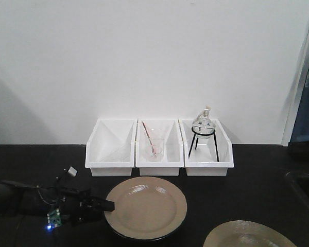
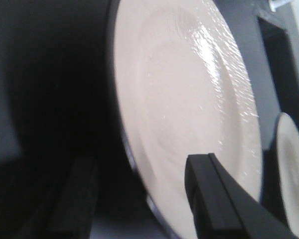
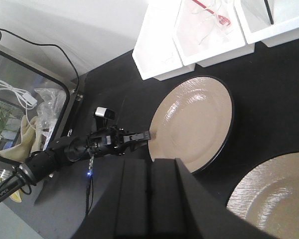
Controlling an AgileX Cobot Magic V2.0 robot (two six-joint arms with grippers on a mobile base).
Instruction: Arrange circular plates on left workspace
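Note:
One beige circular plate (image 1: 149, 208) with a thin black rim lies flat on the black countertop (image 1: 36, 159), in front of the middle bin. My left gripper (image 1: 104, 206) comes at its left rim from the left. In the left wrist view the left gripper (image 2: 139, 159) is open, with the plate's rim (image 2: 134, 164) between its jaws; one finger (image 2: 209, 194) lies over the plate's face and the other (image 2: 74, 199) is off the plate. A second plate (image 1: 250, 236) sits at the front right, cut by the frame edge. My right gripper (image 3: 150, 163) is shut and empty, above the counter.
Three white bins (image 1: 159, 154) stand in a row at the back by the wall; one holds a glass beaker (image 1: 154, 146), another a flask on a black tripod (image 1: 203, 126). A recessed sink (image 1: 305, 188) lies at the right edge.

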